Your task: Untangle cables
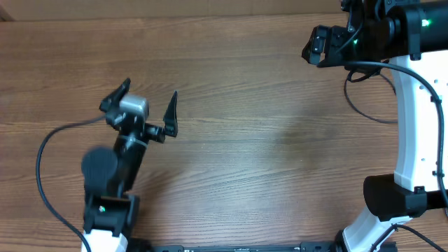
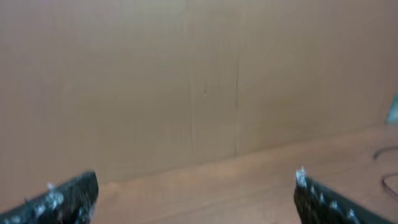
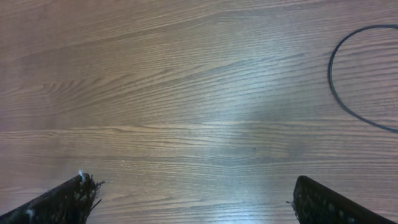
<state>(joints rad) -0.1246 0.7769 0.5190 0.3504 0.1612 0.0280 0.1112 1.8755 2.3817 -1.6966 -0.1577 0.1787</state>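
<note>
Wood shows in every view: the brown tabletop with its long grain lines.

We cannot find the cables for sure. One thin black loop lies near the right edge, close to the far right corner, beside the right arm. It may be a cable, or it may be the arm's own wire. We cannot tell which, and no plug tip shows.

Our left claw hangs near the left edge. Its two fingers are spread wide, with nothing between them. Our right claw is up by the far right corner, over the wood just beside the loop. It is spread wide too and holds nothing.

We think the job has not really begun, since no cord is in either claw.

We think cords like these are light, soft and floppy. They would bend and slide, not stay stiff. Being so thin, one could slip out from between the fingers. The best place to pinch would be near a loose end or a plug tip, low against the wood. A gentle pull is safest, because a hard tug could make a knot tighter.
</note>
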